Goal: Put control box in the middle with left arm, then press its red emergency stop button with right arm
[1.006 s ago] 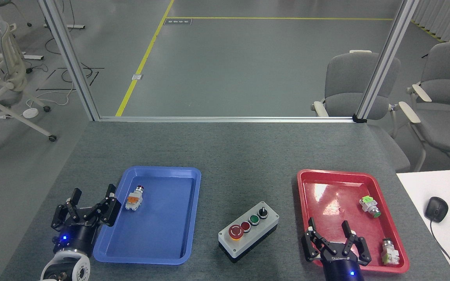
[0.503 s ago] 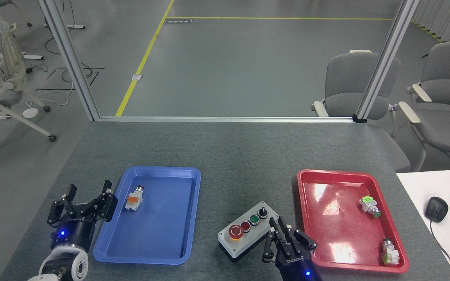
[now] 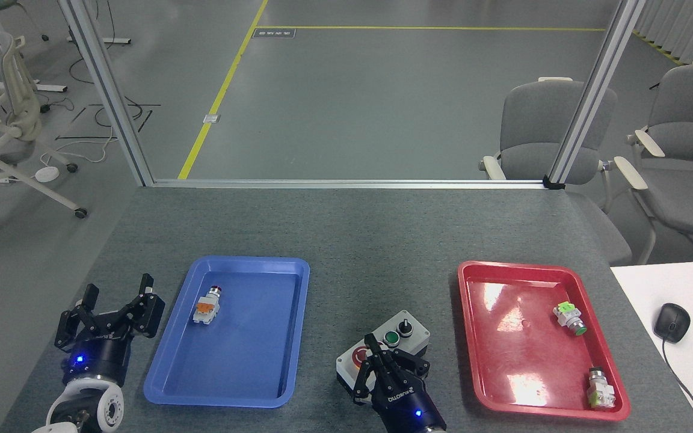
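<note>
The control box (image 3: 417, 332), light grey on a black base, lies on the dark speckled middle (image 3: 370, 252) of the tabletop between the two trays. Its black knob (image 3: 405, 326) and green button (image 3: 391, 338) show. My right gripper (image 3: 374, 351) hovers over the box's near-left end with its fingers drawn together, shut on nothing. Its tips sit over the red emergency stop button (image 3: 357, 356), of which a large part shows at their left. My left gripper (image 3: 118, 290) stands open at the table's left edge, beside the blue tray and well away from the box.
A blue tray (image 3: 244, 262) on the left holds a small white-and-orange part (image 3: 207, 305). A red tray (image 3: 515, 266) on the right holds two small green-tipped parts (image 3: 569, 317) (image 3: 599, 388). A white desk with a mouse (image 3: 671, 322) adjoins the right side.
My right gripper swung left from over the red tray to over the box's left end, closing its fingers. My left gripper moved left, still open.
</note>
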